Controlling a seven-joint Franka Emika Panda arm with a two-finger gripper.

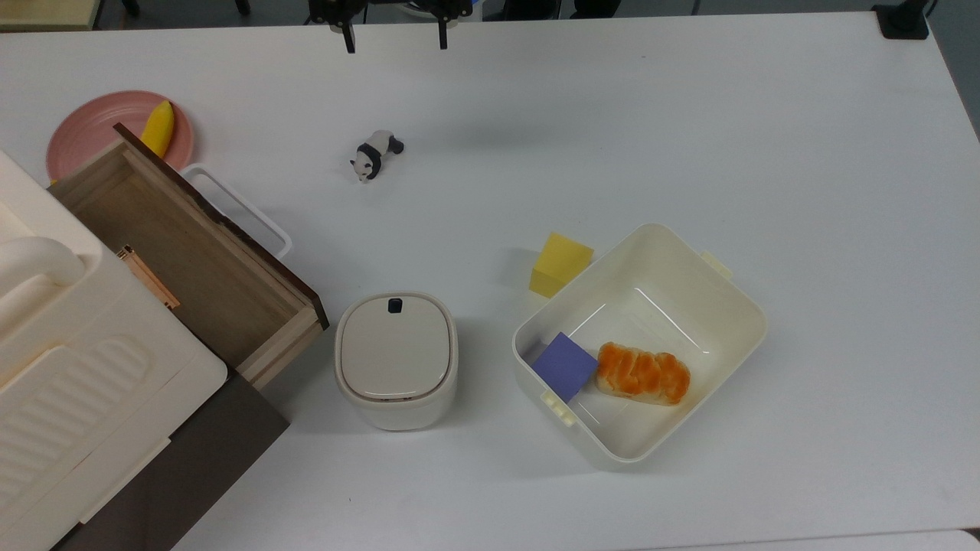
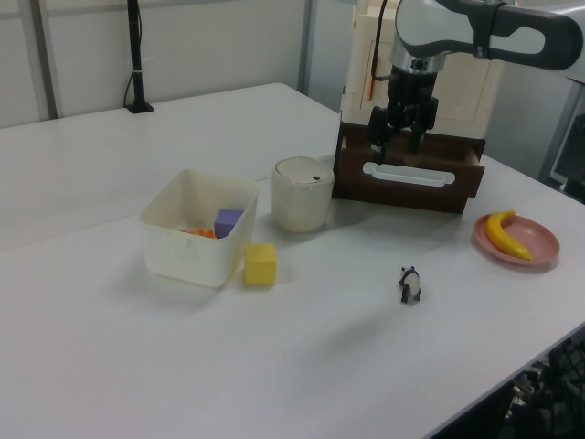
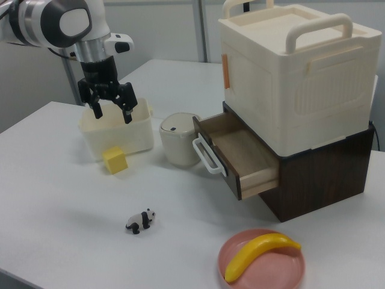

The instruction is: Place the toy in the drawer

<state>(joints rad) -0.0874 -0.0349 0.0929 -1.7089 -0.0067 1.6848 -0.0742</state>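
The shallow wooden drawer with its dark front and white loop handle (image 1: 191, 252) stands pulled open and empty at the top view's left; right of it the tiny black-and-white panda toy (image 1: 375, 154) stands alone on the white worktop (image 1: 689, 130). The gripper (image 1: 396, 34) hangs above, fingers spread wide, holding nothing. A good pick, I judge, means descending straight over the panda and closing across its narrow body. The right view shows the gripper's height above the worktop; the top view hides it.
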